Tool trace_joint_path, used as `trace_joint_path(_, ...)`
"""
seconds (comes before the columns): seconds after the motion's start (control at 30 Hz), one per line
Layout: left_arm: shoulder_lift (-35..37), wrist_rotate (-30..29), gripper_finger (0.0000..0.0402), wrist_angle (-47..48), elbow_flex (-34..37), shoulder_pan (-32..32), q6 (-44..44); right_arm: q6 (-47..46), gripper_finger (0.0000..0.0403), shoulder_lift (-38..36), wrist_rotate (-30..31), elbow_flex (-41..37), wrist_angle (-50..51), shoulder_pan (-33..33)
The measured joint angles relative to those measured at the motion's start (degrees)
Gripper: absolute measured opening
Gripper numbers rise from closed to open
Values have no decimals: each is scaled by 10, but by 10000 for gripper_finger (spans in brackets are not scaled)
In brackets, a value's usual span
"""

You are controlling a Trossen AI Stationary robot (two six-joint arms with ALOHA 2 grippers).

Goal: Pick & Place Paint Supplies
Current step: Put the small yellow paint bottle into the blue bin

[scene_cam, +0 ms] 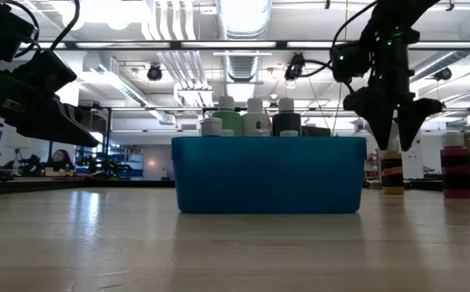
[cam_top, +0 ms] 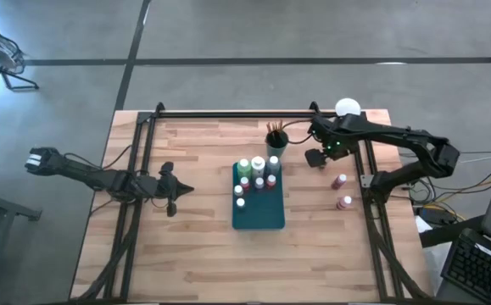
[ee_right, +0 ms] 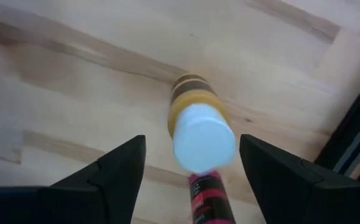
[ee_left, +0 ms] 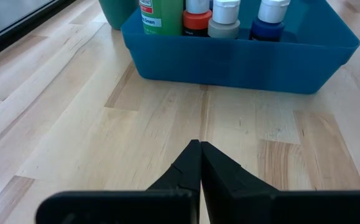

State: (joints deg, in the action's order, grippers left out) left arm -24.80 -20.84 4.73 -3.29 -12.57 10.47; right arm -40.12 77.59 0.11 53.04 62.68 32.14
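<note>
A teal tray (cam_top: 258, 207) holds several white-capped paint bottles (cam_top: 258, 169) at its far end. Beyond it, a dark cup (cam_top: 276, 141) holds brushes. To the tray's right, a yellow-banded bottle with a white cap (ee_right: 201, 140) stands upright on the table, and a red bottle (scene_cam: 455, 166) stands beside it. My right gripper (cam_top: 317, 158) hangs above the yellow-banded bottle (scene_cam: 393, 169), pointing down. Its fingers are open, one to each side and clear of the cap. My left gripper (ee_left: 199, 146) is shut and hovers left of the tray, holding nothing.
A white-domed object (cam_top: 348, 108) stands at the far right corner. Black frame rails (cam_top: 135, 169) run along the table's left, far and right sides. Bare wood lies near the tray's front and between the tray and my left gripper.
</note>
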Motion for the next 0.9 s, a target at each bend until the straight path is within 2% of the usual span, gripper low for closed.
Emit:
trace_joint_path(0.17,0,0,7,0,0,0,0,3,258,40,1,9,-5,0)
trace_joint_path(0.33,0,0,7,0,0,0,0,6,244,28,28,27,-16,-2)
trace_joint_path(0.53,0,0,7,0,0,0,0,2,229,24,27,32,0,-2)
trace_joint_path(0.9,0,0,7,0,0,0,0,-10,233,31,26,27,14,-2)
